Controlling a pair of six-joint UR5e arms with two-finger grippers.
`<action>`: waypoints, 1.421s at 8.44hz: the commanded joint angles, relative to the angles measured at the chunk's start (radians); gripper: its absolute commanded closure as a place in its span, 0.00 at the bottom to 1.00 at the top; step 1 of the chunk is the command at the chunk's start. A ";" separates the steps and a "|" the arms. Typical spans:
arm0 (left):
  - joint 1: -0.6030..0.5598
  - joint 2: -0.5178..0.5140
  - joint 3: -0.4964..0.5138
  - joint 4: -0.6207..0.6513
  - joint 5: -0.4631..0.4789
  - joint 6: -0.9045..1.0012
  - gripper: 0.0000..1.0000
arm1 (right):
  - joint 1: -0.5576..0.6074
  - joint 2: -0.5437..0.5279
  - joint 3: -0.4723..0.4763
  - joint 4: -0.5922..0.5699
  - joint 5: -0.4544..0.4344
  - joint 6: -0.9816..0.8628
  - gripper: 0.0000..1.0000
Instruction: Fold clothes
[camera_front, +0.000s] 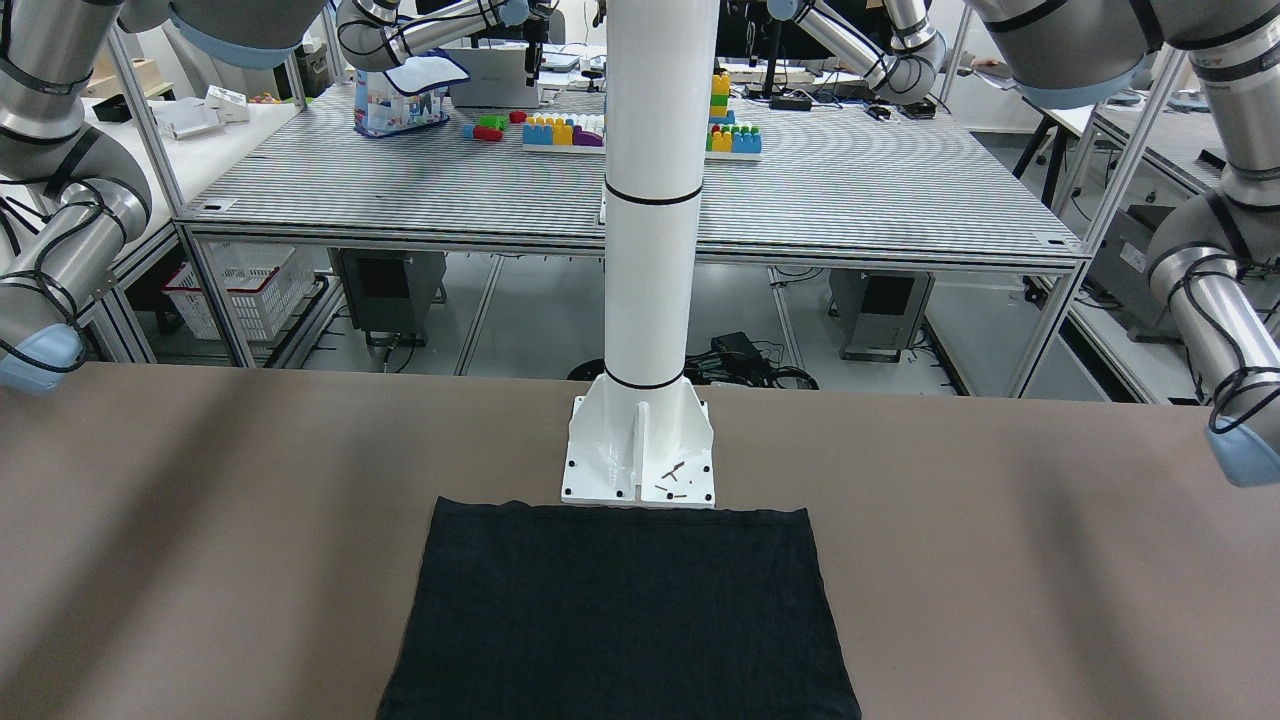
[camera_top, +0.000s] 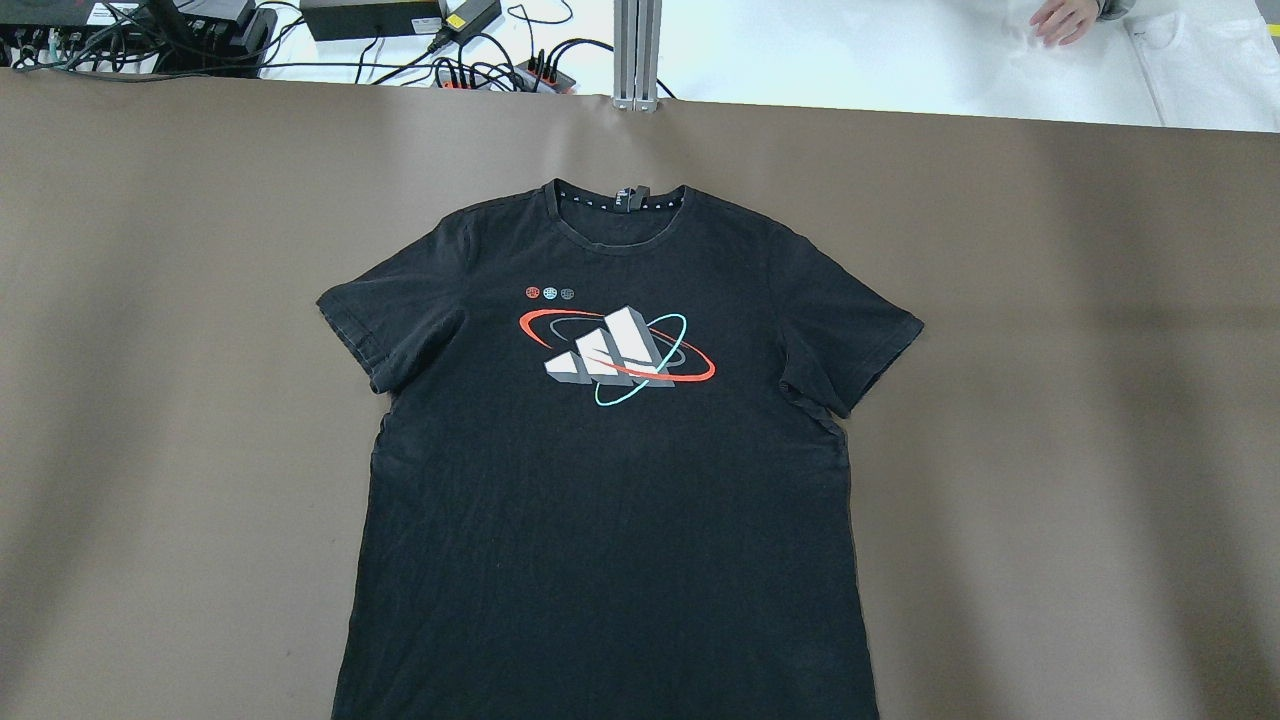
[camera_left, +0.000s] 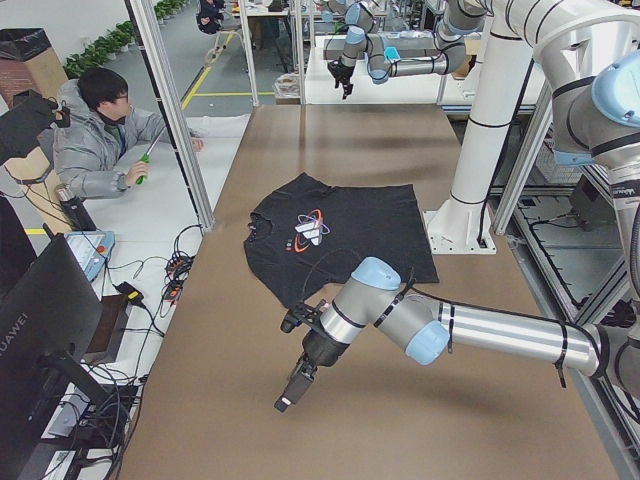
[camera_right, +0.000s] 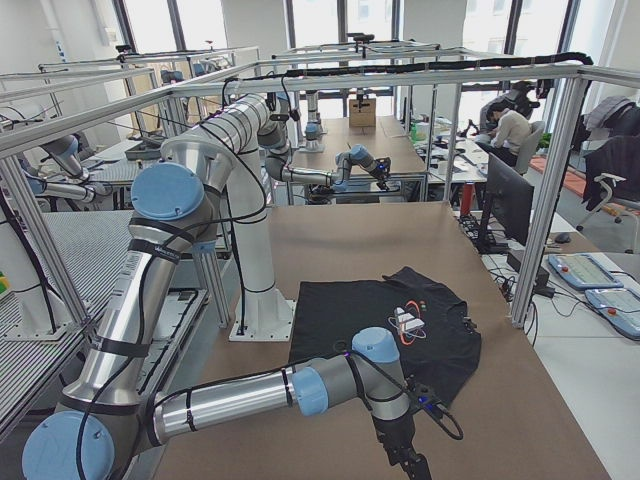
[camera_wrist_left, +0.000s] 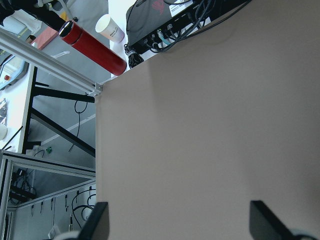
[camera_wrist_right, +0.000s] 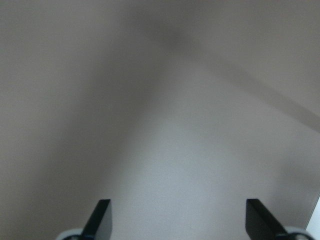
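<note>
— Where was the black T-shirt (camera_top: 600, 480)?
— Flat on the brown table (camera_top: 1050, 400), logo up, its hem just beside the white pole's base (camera_front: 638, 455).
— And the claws?
— The left gripper (camera_wrist_left: 182, 225) and the right gripper (camera_wrist_right: 180, 220) were both spread wide above the table.

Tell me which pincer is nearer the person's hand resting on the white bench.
Right. The right pincer hangs low over the table's right end, the side where the hand rests on the white bench; the left pincer hangs past the T-shirt, toward the opposite end.
</note>
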 joint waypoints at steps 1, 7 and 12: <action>-0.001 0.012 0.016 -0.006 -0.004 0.002 0.00 | 0.000 -0.002 0.000 0.000 0.000 0.001 0.06; -0.003 0.003 0.074 0.001 0.016 0.000 0.00 | 0.000 0.001 -0.046 -0.009 -0.124 -0.002 0.06; -0.001 -0.003 0.100 -0.006 0.010 0.039 0.00 | 0.000 0.040 -0.097 0.000 -0.143 0.001 0.06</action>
